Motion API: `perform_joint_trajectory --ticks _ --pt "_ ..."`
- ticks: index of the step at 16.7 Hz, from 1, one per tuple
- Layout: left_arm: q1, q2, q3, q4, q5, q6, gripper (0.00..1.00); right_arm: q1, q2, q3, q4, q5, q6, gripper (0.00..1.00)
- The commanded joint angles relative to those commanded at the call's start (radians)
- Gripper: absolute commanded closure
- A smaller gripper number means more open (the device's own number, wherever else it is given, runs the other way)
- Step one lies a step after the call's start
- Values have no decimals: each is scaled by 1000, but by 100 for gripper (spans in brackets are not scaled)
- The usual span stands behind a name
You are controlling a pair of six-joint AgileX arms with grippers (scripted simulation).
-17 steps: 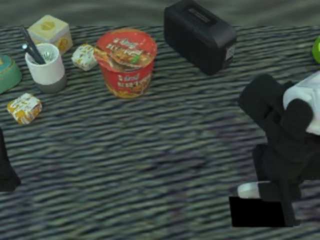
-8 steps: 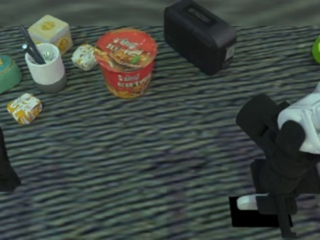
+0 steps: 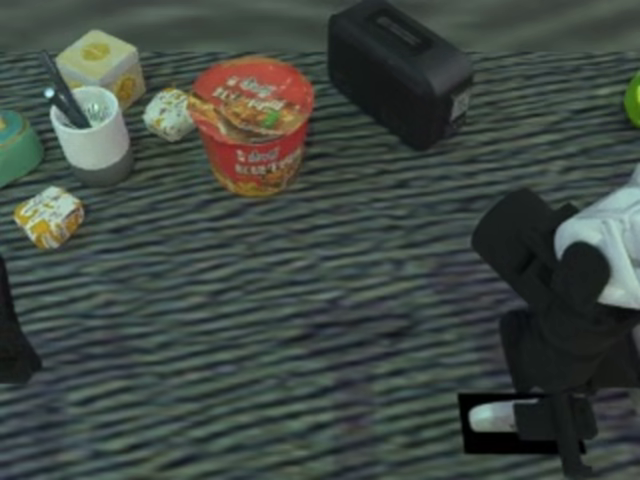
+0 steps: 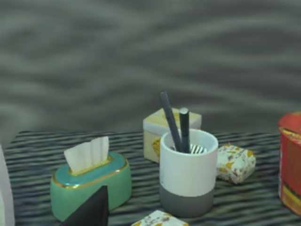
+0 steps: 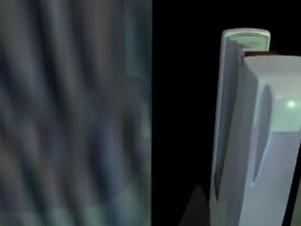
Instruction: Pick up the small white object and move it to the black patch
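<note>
We work on a table (image 3: pixel 330 300) covered with a striped grey cloth. Our right arm reaches over the near right corner; our left arm is parked at the near left edge of the table, and we cannot tell the state of its hand.

The black patch (image 3: pixel 490 437) lies flat at the near right, partly covered by the right hand (image 3: pixel 545 418). The small white object (image 3: pixel 495 416) lies lengthwise over the patch, its free end pointing left, the other end hidden under the hand. In the right wrist view the white bar (image 5: pixel 244 132) stands at the right of the frame against solid black, which confirms it is over the patch. The hand appears to have let go of the bar, though the fingers themselves are hidden in shadow.

We judge the step in hand to be the withdrawal. To do it well:
- Confirm the bar rests on the patch before withdrawing; whether it touches cannot be told from these views.
- Move the open hand slowly so the bar does not roll off the patch's far edge.
- Withdraw straight upward, clear of the bar's ends.

The red noodle cup (image 3: pixel 254 122) and black box-shaped device (image 3: pixel 398 70) stand well apart at the far side and need no attention.
</note>
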Motion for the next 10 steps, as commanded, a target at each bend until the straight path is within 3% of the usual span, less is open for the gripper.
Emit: perform_joint_trajectory --ticks 4,10 --pt "0 0 0 0 0 0 0 0 0 0 0 0 0 2" --pt "0 0 0 0 0 0 0 0 0 0 0 0 0 0"
